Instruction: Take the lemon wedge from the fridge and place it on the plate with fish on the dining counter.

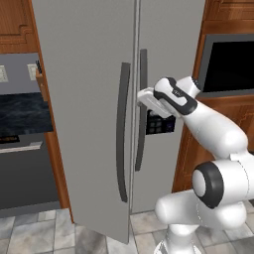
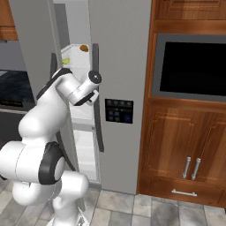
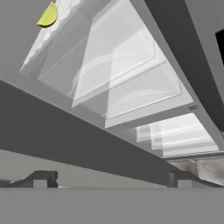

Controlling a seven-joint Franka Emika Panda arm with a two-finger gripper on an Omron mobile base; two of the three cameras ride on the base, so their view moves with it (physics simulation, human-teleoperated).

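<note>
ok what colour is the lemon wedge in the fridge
Yellow-green. The lemon wedge shows best in the hand view, lying on a white translucent fridge shelf.

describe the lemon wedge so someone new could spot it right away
Start at the tall grey fridge, whose left door stands partly open. On a white shelf high inside lies the lemon wedge, tiny and yellow-green, unlike the brown oval food item deeper on that shelf.

A lemon wedge (image 2: 65,61) and a brown food item (image 2: 84,48) lie on the fridge's (image 2: 119,53) upper shelf (image 2: 76,56).
</note>
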